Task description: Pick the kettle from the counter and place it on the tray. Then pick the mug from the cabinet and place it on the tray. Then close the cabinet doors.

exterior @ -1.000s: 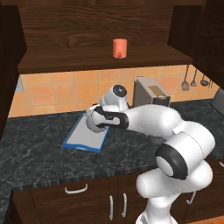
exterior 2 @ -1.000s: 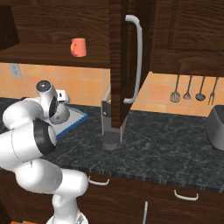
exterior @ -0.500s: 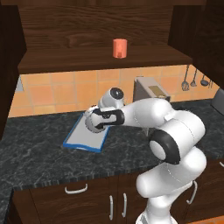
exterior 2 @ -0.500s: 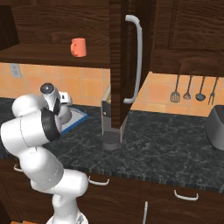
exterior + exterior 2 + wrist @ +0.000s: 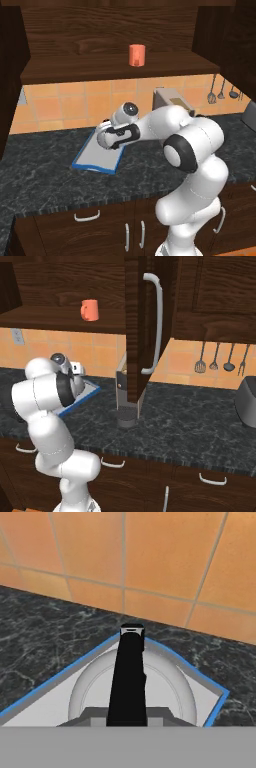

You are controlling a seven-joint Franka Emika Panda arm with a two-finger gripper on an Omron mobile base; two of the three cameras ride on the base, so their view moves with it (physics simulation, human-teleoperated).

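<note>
The silver-grey kettle (image 5: 167, 687) sits right under the hand, its black handle (image 5: 131, 667) running up the middle of the hand view. My gripper (image 5: 105, 136) is shut on the kettle's handle over the far end of the blue-rimmed tray (image 5: 92, 159), which lies on the dark counter (image 5: 45, 175). The tray's corner (image 5: 202, 674) shows beneath the kettle; whether the kettle rests on the tray I cannot tell. The orange-red mug (image 5: 136, 55) stands on the open cabinet's shelf (image 5: 100, 72). In the right base view the mug (image 5: 90, 309) is left of an open cabinet door (image 5: 136, 331).
A boxy coffee machine (image 5: 172, 100) stands on the counter right of the tray, behind my arm. The open door's silver bar handle (image 5: 158, 321) hangs above the counter. Utensils (image 5: 215, 356) hang on the tiled wall at the right. A dark pot (image 5: 247, 401) is at the far right.
The arm's elbow has risen and its links have reshaped. The hand has stayed over the tray's far end, jaws still shut.
</note>
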